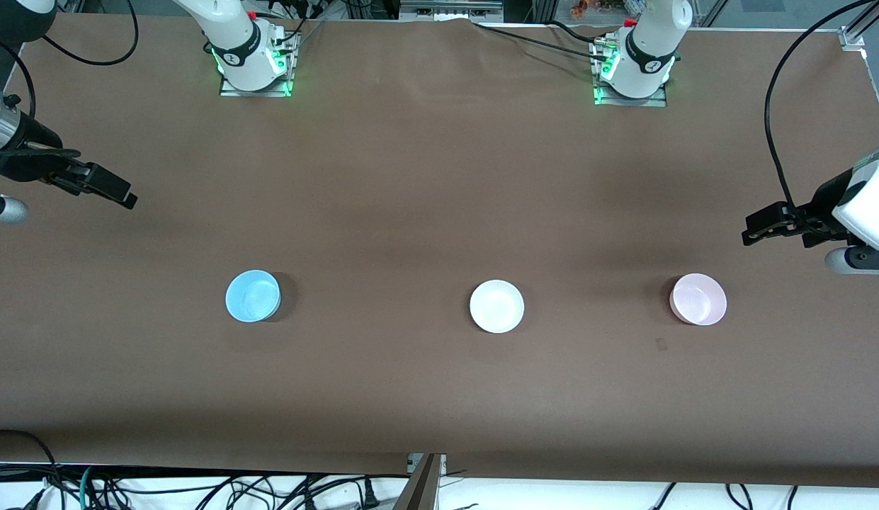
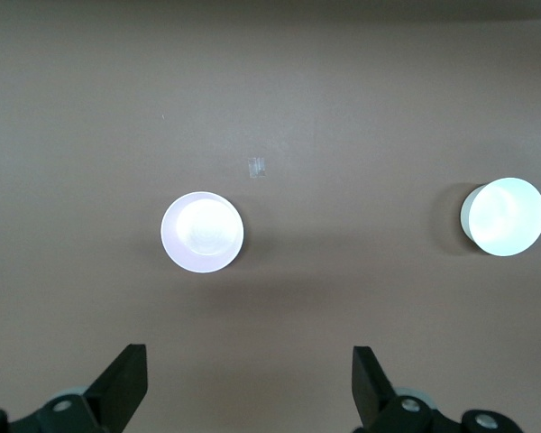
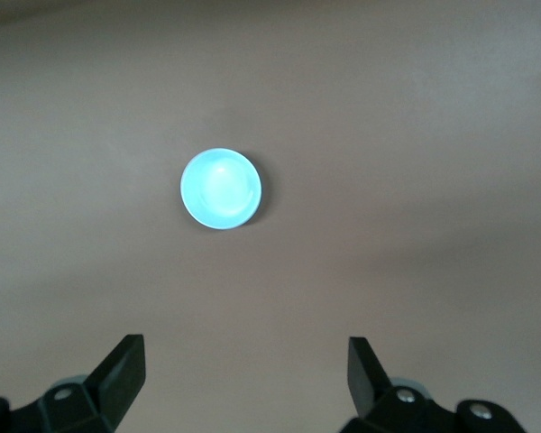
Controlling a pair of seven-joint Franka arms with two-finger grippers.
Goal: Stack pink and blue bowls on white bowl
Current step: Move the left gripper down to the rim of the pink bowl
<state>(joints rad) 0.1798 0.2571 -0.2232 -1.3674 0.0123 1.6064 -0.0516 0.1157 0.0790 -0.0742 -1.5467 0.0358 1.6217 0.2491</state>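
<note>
Pink bowl (image 1: 698,299), white bowl (image 1: 496,306) and blue bowl (image 1: 253,295) sit upright in one row across the brown tabletop (image 1: 439,177), well apart from one another, none stacked. Pink is toward the left arm's end, blue toward the right arm's end, white between them at about the middle. A small faint mark (image 1: 661,344) lies on the tabletop just nearer the front camera than the pink bowl. Farther from the camera than the row, both arms are drawn out to the table ends with wrists held up in the air. Left claw (image 1: 754,228) is over the tabletop at the left arm's end, fingers pointing almost straight down at the table; its wrist view shows both fingers (image 2: 126,383) spread wide with nothing between them, and the pink bowl (image 2: 202,231) and white bowl (image 2: 503,217) lying below. Right claw (image 1: 117,190) is over the right arm's end of the tabletop, likewise pointing almost straight down; fingers (image 3: 124,370) spread wide, empty, blue bowl (image 3: 221,188) in its view. Arm bases stand farthest from the camera.
</note>
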